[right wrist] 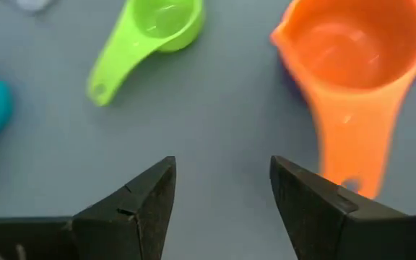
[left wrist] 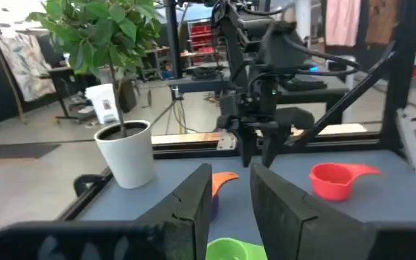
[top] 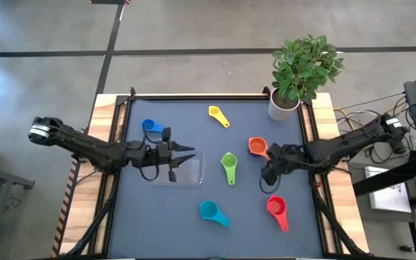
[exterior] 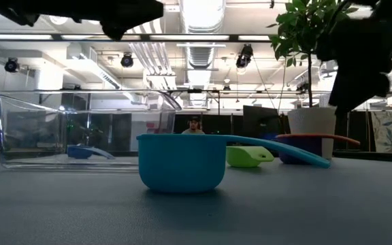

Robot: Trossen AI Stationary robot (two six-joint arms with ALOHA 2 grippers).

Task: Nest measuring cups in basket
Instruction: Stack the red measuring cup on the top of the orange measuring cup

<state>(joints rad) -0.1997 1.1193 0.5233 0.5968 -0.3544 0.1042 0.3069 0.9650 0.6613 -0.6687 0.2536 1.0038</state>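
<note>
Barely started imo: basket (top: 186, 172) at the table's 9 o'clock looks empty, cups scattered. Left gripper (top: 183, 153) hovers over it, open, empty; right gripper (top: 269, 175) open beside the orange cup (top: 257, 147).

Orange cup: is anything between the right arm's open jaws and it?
Nothing visible. The right gripper hangs open just short of the orange cup, with only bare mat between them. The green cup lies off to one side, out of the path.
</note>
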